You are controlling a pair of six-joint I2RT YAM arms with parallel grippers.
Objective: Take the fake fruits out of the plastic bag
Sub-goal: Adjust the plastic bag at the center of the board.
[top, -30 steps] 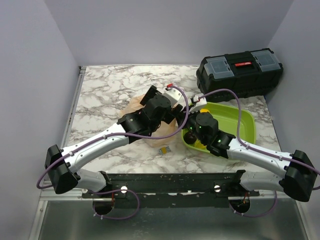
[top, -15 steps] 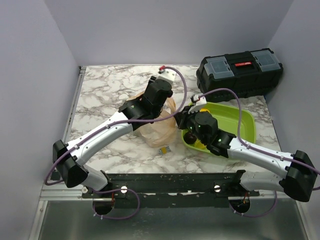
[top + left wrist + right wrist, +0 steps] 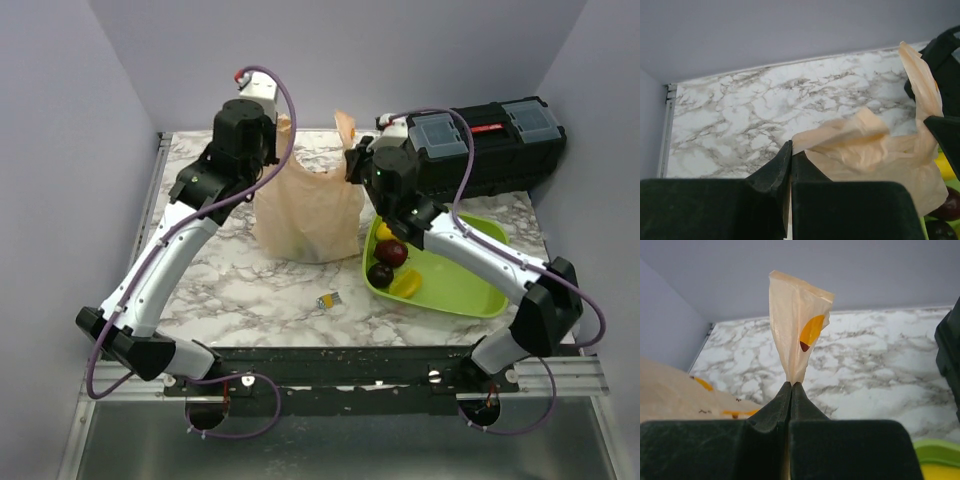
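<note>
The peach-orange plastic bag (image 3: 305, 215) hangs upright between both grippers, its bottom resting on the marble. My left gripper (image 3: 274, 128) is shut on the bag's top left edge (image 3: 840, 137); the fingertips (image 3: 790, 151) pinch the film. My right gripper (image 3: 352, 155) is shut on the top right corner (image 3: 797, 335), which sticks up above the closed jaws (image 3: 791, 386). Several fake fruits lie in the green tray (image 3: 465, 285): a yellow one (image 3: 384, 232), a dark red one (image 3: 392, 252), a dark purple one (image 3: 380, 274) and another yellow one (image 3: 406, 284). What the bag holds is hidden.
A black toolbox (image 3: 480, 140) stands at the back right, just behind the right wrist. A tiny yellow-and-grey clip (image 3: 328, 300) lies on the marble in front of the bag. Grey walls enclose the table on three sides.
Both arms have risen and swung toward the back, pulling the bag up from a crumpled heap to hang upright. The left gripper has closed on the bag's edge.
</note>
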